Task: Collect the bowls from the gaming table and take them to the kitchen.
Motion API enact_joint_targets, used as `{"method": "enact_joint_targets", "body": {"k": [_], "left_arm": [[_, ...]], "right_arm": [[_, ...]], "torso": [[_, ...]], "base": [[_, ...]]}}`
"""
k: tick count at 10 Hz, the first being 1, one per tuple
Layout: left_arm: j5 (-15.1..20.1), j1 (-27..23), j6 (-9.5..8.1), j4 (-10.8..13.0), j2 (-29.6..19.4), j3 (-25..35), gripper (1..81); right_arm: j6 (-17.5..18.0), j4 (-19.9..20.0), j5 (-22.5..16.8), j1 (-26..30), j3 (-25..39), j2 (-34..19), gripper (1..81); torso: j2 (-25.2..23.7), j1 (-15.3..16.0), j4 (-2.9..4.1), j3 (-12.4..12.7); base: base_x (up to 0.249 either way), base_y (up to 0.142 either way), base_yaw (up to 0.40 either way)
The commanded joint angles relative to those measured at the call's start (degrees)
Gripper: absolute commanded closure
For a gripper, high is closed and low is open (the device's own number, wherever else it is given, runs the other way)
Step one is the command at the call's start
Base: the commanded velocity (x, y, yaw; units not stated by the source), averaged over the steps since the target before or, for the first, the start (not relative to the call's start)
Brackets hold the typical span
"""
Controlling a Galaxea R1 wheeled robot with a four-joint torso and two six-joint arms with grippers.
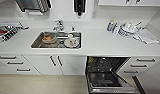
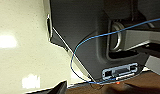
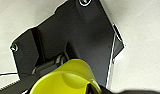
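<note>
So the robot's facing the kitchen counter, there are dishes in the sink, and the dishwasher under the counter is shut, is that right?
Not quite. The dishwasher is open, not shut: the head view shows its door folded down and the dark inside with a rack exposed. The rest holds: the robot faces the white counter, and there are dishes in the steel sink.

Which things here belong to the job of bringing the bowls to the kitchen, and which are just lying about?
Belonging to the job:
- yellow-green bowl, seen close in the right wrist view
- kitchen countertop
- sink

Just lying about:
- dishes in the sink
- open dishwasher
- tap
- bottle and pile of items on the counter
</note>
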Motion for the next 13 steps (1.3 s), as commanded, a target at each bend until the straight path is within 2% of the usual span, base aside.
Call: {"method": "enact_joint_targets", "body": {"k": [1,4,6,7,10,13], "left_arm": [[2.85,-1.0,0.19,0.16,-0.94,-0.73,1.0],[3.9,-0.21,0.19,0.16,-0.58,-0.73,1.0],[7.59,1.19,0.28,0.24,0.65,-0.73,1.0],[8.39,1.9,0.28,0.07,1.0,-0.73,1.0],[8.48,3.13,0.19,-0.02,1.44,-0.82,1.0],[10.32,4.37,0.19,-0.02,2.06,-0.82,1.0]], "right_arm": [[4.44,0.12,-2.74,6.96,34.32,-22.97,81.1],[6.2,0.29,-2.92,12.94,47.76,-33.39,81.1],[6.56,1.7,-3.79,18.72,55.06,-38.59,81.1],[6.64,2.31,-6.84,22.42,59.17,-40.79,81.1],[6.73,5.91,-14.95,35.26,64.92,-42.04,81.1],[6.74,8.82,-21.02,44.24,62.3,-36.69,81.1]], "torso": [[0.0,0.0,0.0,0.0],[-0.02,0.0,0.0,0.0],[-0.02,0.0,0.0,0.0],[-0.02,0.0,0.0,0.0],[-0.02,0.0,0.0,0.0],[0.0,0.0,0.0,0.0]], "base": [[0.0,0.0,0.0],[0.0,0.0,0.0],[0.0,0.0,0.0],[0.0,0.0,0.0],[0.0,0.0,0.0],[0.0,0.0,0.0]]}}
